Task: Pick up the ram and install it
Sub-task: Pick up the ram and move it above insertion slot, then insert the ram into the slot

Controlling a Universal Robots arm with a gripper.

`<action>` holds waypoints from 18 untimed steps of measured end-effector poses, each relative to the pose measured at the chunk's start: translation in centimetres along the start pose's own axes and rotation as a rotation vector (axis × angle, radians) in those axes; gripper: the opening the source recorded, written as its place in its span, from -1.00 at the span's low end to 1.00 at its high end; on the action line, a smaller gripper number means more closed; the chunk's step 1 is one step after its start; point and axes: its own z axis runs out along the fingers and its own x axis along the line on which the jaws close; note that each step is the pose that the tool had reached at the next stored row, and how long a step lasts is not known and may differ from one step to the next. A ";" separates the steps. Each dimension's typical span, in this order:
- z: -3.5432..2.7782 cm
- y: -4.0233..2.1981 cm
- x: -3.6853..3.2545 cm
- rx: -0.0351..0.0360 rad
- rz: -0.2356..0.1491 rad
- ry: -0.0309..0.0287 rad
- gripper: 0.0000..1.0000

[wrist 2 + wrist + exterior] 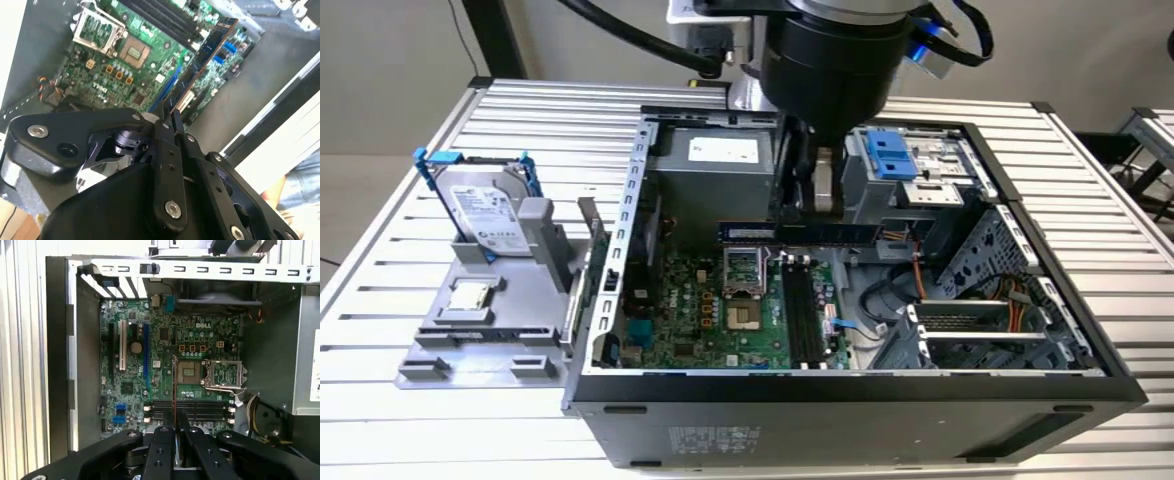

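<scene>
While in black tool, thin flat ram

Matt black tool with two narrow flat fingers, joined by thick rounded link bars. Small silver screws sunk along each finger and at the pivots. In the exterior view, wide glossy black cylinder body, grey ring on top. Thick black cable curving off one side, blue clips on the other.

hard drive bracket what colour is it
The bracket is blue, clearest in the exterior view.
</scene>
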 end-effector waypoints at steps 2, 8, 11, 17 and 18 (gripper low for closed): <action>-0.02 -0.84 0.00 0.0000 0.000 0.0000 -1.00; -0.06 -3.33 -0.02 0.0000 0.000 0.0001 -1.00; -0.07 -4.24 -0.02 0.0000 0.004 -0.0001 -1.00; -0.06 -4.82 -0.03 0.0000 0.035 -0.0006 -1.00; -0.06 -4.93 -0.03 0.0000 0.039 -0.0008 -1.00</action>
